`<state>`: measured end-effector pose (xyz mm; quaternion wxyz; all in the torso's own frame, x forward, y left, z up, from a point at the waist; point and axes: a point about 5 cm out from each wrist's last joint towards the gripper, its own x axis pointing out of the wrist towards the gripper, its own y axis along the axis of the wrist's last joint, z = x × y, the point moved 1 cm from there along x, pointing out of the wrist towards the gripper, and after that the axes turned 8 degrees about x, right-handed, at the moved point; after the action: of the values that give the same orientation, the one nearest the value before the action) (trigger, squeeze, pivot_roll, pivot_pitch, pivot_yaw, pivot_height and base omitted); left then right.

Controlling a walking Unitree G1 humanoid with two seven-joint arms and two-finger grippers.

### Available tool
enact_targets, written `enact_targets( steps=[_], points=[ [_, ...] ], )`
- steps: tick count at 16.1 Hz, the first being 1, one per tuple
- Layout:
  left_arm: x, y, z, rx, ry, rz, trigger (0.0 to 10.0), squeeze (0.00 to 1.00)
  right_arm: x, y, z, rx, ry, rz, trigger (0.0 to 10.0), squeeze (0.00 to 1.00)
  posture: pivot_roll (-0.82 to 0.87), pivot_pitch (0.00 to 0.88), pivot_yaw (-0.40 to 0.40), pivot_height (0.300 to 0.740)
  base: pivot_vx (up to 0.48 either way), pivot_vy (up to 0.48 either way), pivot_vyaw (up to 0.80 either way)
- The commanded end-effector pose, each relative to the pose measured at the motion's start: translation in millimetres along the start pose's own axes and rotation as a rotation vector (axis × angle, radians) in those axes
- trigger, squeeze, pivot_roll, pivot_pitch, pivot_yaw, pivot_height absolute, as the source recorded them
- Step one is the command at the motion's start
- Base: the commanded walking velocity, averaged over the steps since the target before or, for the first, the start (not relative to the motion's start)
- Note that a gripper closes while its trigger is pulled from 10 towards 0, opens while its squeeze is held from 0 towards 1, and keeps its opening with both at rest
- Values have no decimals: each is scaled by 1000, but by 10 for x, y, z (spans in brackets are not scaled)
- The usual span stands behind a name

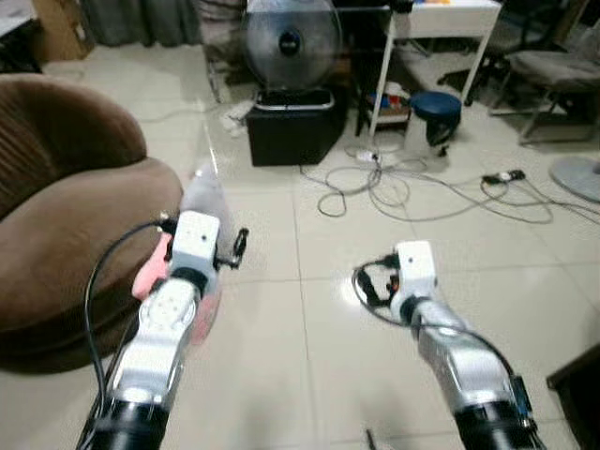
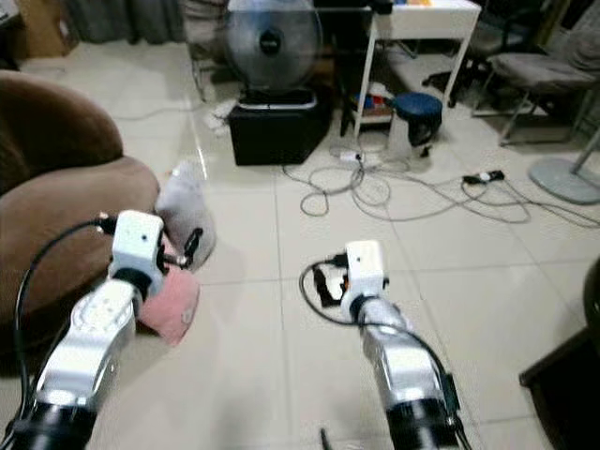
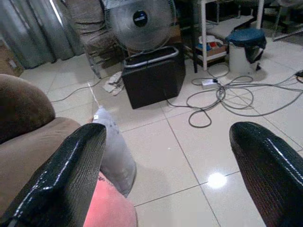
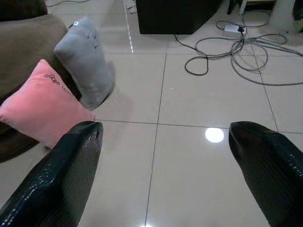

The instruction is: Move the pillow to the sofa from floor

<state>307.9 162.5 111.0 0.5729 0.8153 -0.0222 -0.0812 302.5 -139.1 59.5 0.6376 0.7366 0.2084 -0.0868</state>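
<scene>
Tiled floor (image 4: 199, 99): pink pillow (image 4: 42, 106), grey pillow (image 4: 85, 59) leaned on sofa (image 1: 66, 206); left claw (image 3: 165, 165), right claw (image 4: 163, 165) both spread, nothing held.

Fan (image 1: 291, 42) on black box (image 1: 292, 127), tangled cables (image 1: 412, 187), white bin with a blue lid (image 1: 437, 114)

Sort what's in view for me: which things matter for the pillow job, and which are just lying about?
For the job:
pink pillow on the floor, leaning on the sofa
grey pillow beside it, also on the floor
sofa
left end effector, open, nearest the pillows
right end effector, open

Lying about:
fan
black box
cables
white bin with a blue lid
white table
</scene>
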Motion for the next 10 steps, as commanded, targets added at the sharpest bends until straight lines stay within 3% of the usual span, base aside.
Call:
enact_targets(
  steps=[1,10],
  points=[
    [14,17,26,7,-11,2,10000,0,-7,-8,45,10,-13,-2,10000,0,7,0,40,740,0,398,0],
    [8,12,12,6,-1,3,10000,0,19,-5,18,-3,5,-4,10000,0,19,0,27,740,0,393,0]
  ],
)
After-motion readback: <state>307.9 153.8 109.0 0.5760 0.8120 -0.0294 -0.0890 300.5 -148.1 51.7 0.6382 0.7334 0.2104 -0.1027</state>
